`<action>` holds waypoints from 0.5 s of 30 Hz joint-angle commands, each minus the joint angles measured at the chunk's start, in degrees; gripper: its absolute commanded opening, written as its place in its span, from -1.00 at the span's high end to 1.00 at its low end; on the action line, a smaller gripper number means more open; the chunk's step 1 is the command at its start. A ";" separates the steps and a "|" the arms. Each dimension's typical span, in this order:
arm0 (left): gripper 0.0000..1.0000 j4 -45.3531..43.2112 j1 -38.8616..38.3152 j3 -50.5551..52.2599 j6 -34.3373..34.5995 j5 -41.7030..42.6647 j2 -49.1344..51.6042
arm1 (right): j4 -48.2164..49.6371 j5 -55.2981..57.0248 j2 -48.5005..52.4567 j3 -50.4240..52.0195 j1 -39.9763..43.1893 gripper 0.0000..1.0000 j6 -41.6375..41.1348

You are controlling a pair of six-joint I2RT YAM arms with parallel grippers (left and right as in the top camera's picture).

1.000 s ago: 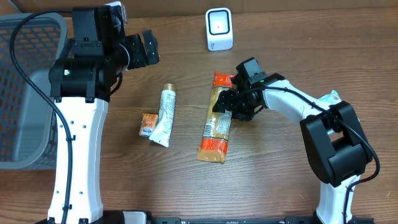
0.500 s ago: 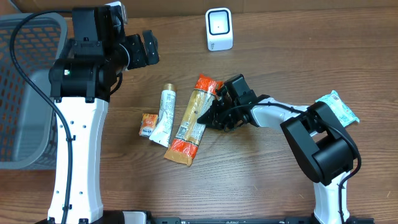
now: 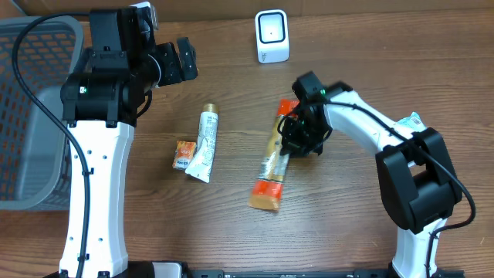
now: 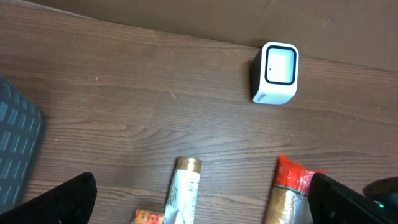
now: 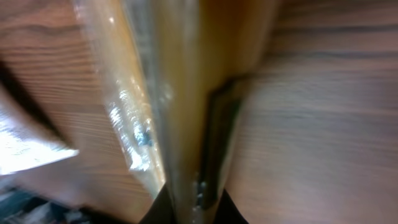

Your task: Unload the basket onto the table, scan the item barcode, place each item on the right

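Orange-and-tan film is now pinched in the right claw [image 3: 296,137]. Its jaws stood apart over the snack packet [image 3: 270,174] a second ago, and they have since come together on the packet's upper part. The wrist view shows the wrapper squeezed edge-on between them. The packet lay flat then and slid toward the tube [image 3: 204,143] half a second ago. It has now swung back and reaches from the claw toward the near side, face up; whether its lower end has left the table [image 3: 347,232] I cannot tell. The scanner [image 3: 272,36] stands well beyond the claw, on the far side. The grasp looks made, but the packet is still to be let go and grasped again before carrying the barcode to the scanner. The left claw [image 3: 176,62] hangs spread wide, holding nothing, well apart from the right one.
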State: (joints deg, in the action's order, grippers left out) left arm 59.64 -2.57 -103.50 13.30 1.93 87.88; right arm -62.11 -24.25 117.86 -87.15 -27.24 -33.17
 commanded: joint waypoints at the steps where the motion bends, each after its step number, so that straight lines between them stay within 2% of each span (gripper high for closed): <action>1: -0.99 -0.04 0.31 -0.15 -0.92 0.44 0.09 | -6.43 17.33 -2.73 -8.26 -3.21 0.93 6.73; 4: -0.99 -0.04 0.31 -0.15 -0.90 0.44 0.09 | -7.15 22.40 -2.47 -8.44 -5.90 0.93 8.48; 9: -0.99 -0.04 0.31 -0.15 -0.90 0.44 0.09 | -3.74 20.76 2.05 -7.63 -10.16 0.91 12.96; 10: -1.00 -0.04 0.31 -0.15 -0.90 0.44 0.09 | -2.71 19.85 3.06 -7.63 -10.82 0.74 13.53; 11: -0.99 -0.04 0.28 -0.15 -0.90 0.44 0.09 | -1.81 19.02 3.87 -7.63 -11.30 0.31 13.79; 13: -0.99 -0.04 0.31 -0.15 -0.92 0.44 0.09 | 0.11 18.10 5.64 -7.63 -11.89 -0.17 13.75; 14: -0.99 -0.04 0.31 -0.15 -0.92 0.42 0.09 | 1.11 17.51 6.67 -7.63 -12.02 -0.37 13.75; 15: -0.99 -0.04 0.31 -0.15 -0.92 0.44 0.09 | 2.03 16.59 7.85 -7.61 -12.02 -0.40 13.77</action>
State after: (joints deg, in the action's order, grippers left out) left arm 59.64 -2.57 -103.50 13.30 1.93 87.88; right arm -61.87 -6.02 121.93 -93.97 -38.81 -21.26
